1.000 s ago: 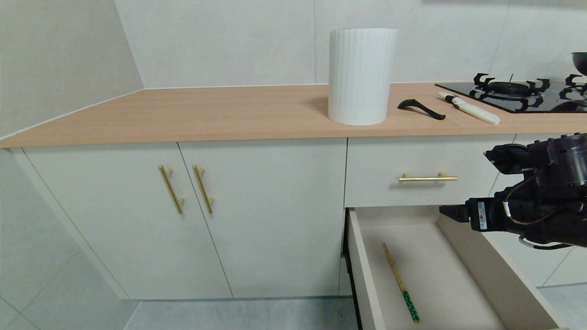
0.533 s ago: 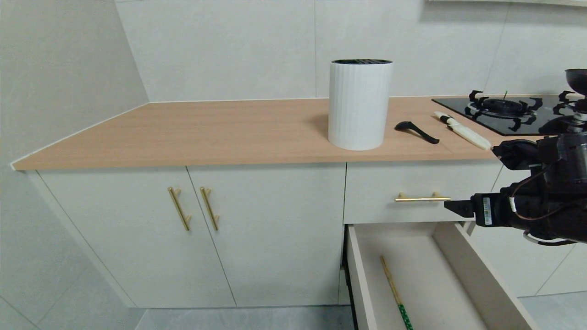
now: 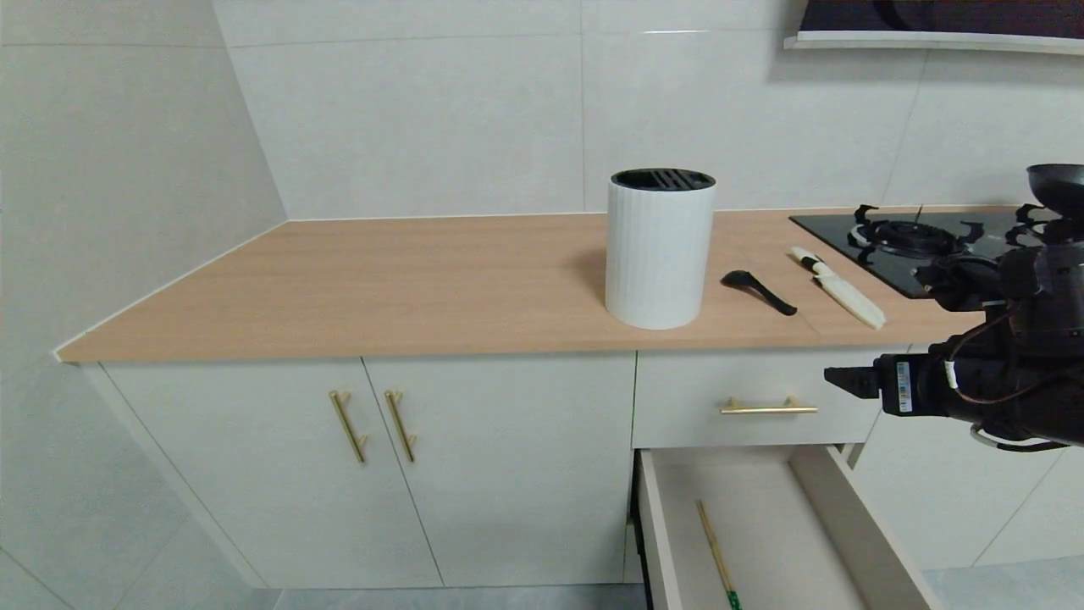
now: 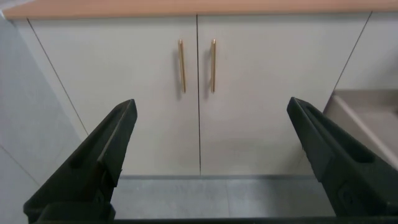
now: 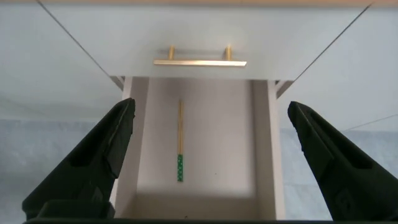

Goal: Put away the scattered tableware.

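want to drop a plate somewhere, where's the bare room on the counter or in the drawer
Widest bare stretch: the countertop from the wall corner to the white holder. The open drawer is bare right of the chopsticks. Crowded: between holder and stove, where the black spoon and knife lie.

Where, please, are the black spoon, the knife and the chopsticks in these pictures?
black spoon [image 3: 760, 292], head view, middle of its handle.
knife [image 3: 840, 290], head view, on the pale blade.
chopsticks [image 5: 180, 134], right wrist view, on the wooden shaft.
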Controlling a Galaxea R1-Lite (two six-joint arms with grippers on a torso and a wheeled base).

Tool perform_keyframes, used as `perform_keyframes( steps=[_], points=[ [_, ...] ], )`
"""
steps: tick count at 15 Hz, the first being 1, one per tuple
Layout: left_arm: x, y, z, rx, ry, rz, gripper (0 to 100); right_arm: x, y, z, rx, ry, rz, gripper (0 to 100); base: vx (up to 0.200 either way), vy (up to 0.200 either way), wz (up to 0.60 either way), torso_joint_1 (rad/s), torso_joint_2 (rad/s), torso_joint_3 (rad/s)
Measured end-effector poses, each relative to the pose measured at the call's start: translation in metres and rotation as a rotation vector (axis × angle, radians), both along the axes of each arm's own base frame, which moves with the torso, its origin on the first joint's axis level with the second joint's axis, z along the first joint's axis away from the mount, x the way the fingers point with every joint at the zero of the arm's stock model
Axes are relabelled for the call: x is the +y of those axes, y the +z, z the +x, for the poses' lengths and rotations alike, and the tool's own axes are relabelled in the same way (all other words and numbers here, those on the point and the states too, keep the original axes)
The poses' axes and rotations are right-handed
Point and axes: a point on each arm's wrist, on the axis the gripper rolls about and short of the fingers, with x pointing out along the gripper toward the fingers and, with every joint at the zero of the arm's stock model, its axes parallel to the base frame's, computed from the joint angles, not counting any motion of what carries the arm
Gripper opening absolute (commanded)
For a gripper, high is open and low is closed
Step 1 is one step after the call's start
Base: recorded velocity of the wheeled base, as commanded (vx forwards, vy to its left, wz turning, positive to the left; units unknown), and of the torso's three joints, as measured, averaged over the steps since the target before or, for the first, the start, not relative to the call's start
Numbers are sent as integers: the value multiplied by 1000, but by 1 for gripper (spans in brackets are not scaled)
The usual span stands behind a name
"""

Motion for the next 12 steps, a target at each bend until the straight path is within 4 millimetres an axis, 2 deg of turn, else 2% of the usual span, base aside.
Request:
perform_keyframes(
  steps=[4, 7, 9, 12],
  points=[
    [0, 0, 0, -1, 0, 0, 100, 1, 2, 3, -34, 4, 11, 100, 0, 0, 0, 201, -456, -253],
    [0, 0, 0, 0, 0, 0, 100, 4, 11, 16, -139, 27, -7, 100, 0, 0, 0, 37, -96, -50],
    [0, 0, 0, 0, 0, 0, 100, 4, 21, 35, -186, 15, -10, 100, 0, 0, 0, 0, 0, 0],
    [0, 0, 0, 1, 0, 0, 100, -3, 32, 77, -238, -8, 1, 100, 0, 0, 0, 0, 0, 0]
  ],
)
